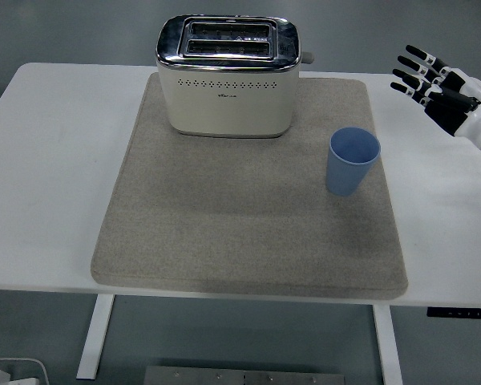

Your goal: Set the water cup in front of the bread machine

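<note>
A light blue plastic water cup [353, 161] stands upright and empty on a beige-grey felt-like rectangular mat [224, 224], near the mat's right edge. The mat lies on a white rectangular table [56, 160] and covers most of its middle.

At the far end of the mat sits a cream-coloured two-slot bread machine with a shiny chrome top [228, 76], its long front face turned toward the near edge of the table. The cup is to the right of this machine and nearer the camera, well apart from it, so the stretch of mat directly in front of the machine's face is bare.

The robot's right hand [442, 87], black with white bands at the finger joints and a white wrist, comes in from the right edge and hovers over the bare tabletop beyond the mat's far right corner. Its fingers [413, 70] are spread and extended toward the left, gripping nothing, and the hand is well apart from the cup. The thumb is hard to make out from this angle; it seems to lie across the palm, on the side facing the camera.

At the bottom left corner, below the table, part of a white object on the floor [12, 370] shows.
</note>
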Motion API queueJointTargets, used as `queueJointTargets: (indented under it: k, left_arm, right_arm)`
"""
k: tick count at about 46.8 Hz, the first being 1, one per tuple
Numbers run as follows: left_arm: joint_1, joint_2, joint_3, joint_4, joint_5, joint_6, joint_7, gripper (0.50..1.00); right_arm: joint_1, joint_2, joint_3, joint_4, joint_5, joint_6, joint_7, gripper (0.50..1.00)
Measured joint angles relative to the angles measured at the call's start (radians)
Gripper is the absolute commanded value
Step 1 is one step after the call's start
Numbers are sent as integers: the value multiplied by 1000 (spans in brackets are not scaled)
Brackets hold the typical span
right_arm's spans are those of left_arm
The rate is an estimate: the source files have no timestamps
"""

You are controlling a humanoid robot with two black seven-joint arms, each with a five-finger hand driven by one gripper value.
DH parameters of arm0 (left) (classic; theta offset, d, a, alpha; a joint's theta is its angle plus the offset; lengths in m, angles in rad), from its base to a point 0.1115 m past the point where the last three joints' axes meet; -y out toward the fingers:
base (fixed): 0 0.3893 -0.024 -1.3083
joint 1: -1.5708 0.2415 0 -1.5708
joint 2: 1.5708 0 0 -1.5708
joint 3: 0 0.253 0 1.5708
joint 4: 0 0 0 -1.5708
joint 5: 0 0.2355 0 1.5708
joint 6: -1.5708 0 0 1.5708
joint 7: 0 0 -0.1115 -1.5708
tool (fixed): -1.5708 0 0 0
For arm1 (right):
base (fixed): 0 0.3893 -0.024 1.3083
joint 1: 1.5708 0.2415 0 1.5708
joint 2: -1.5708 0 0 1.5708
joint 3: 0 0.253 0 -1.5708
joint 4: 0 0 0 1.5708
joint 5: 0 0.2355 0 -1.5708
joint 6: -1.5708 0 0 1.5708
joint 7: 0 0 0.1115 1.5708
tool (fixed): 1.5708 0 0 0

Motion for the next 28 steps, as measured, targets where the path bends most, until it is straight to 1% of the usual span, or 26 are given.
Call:
queueJointTargets:
  k: [6,10,16,23,28]
  left_arm:
    - [0,0,0,0,0,0,0,1000]
    - [0,0,0,0,0,0,0,1000]
    - [0,0,0,0,0,0,0,1000]
    - [0,0,0,-1,0,0,0,1000]
    - [0,0,0,-1,0,0,0,1000]
  right_arm:
    - [-11,-21,1,4,-26,0,18,928]
    - [-29,-46,8,24,-47,0,34,928]
    - [-42,-62,9,58,-77,0,60,928]
    - [-78,-89,12,140,-118,0,79,928]
    - [-107,-107,14,199,-169,0,109,928]
